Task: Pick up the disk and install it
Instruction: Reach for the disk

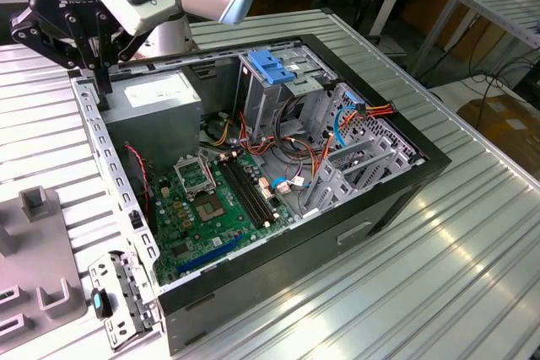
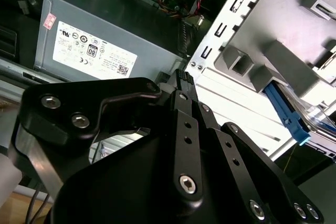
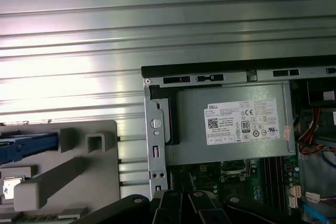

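The disk [image 3: 29, 147], its blue plastic rail visible, rests on a grey fixture [image 3: 89, 182]; the black gripper [image 2: 184, 77], closed on nothing, hangs near the grey metal box [image 2: 105, 24].

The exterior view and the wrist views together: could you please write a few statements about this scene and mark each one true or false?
1. The computer case lies open on the ribbed metal table. True.
2. The gripper carries the disk. False: nothing is seen in it. It hangs by the case's corner, and a blue carrier rail lies at the grey fixture outside the case.
3. The grey box with the white sticker sits outside the case. False: it sits inside, in a corner.
4. A light-blue flap tops a metal cage inside the case. True.
5. The motherboard is red. False: it is green.
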Robot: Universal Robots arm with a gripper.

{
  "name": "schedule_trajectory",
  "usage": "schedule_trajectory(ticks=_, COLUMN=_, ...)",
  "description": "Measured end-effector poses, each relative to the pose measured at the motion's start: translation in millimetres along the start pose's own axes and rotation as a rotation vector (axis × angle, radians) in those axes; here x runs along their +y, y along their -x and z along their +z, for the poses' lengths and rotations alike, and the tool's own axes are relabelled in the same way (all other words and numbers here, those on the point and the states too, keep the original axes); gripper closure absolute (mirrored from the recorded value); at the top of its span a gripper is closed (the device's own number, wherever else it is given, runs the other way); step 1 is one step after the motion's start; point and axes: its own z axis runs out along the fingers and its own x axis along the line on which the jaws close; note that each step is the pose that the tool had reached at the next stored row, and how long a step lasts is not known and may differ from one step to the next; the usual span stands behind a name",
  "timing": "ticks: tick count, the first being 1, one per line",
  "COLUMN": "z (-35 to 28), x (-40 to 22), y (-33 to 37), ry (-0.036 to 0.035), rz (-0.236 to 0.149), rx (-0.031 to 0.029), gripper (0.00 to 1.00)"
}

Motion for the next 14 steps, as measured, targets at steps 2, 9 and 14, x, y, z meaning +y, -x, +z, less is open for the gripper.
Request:
schedule_trajectory(ticks=2, z=-0.1, x=-0.2, y=-2.5, ry=0.0000, rz=0.000, rx=0.0000, gripper=0.89)
schedule_trajectory(ticks=9, z=-0.2, x=-0.5, y=-7.0, ry=0.0000, rz=0.000, rx=0.0000, gripper=0.89)
schedule_trajectory(ticks=14, z=-0.3, x=-0.7, y=-10.1, ry=0.0000, rz=0.000, rx=0.0000, gripper=0.89)
